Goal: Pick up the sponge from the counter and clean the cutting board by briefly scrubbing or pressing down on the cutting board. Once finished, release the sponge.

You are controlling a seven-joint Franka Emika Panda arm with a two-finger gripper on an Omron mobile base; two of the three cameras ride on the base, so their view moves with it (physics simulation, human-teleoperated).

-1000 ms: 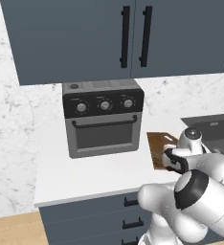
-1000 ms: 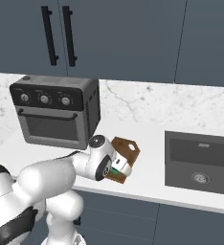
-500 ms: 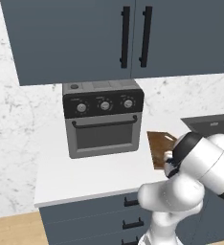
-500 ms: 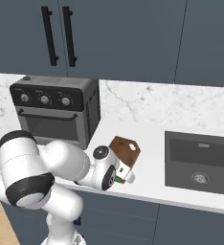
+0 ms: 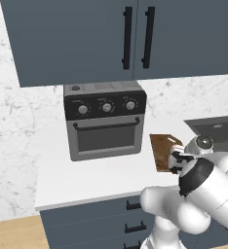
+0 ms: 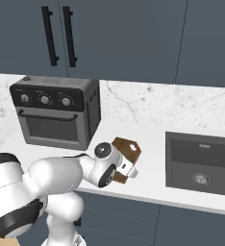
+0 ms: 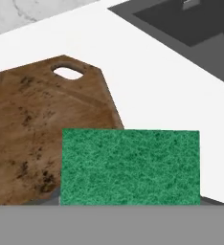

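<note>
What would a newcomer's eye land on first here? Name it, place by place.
First the green sponge, big at the bottom of the hand view, lapping over the near edge of the brown cutting board on the white counter. Then the toaster oven under the dark wall cabinets, left of the board, and the dark sink to the right.

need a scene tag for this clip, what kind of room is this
A kitchen, rendered rather than real. A toaster oven stands on a white counter, a dark sink is set into it, and dark cabinets hang above.
</note>
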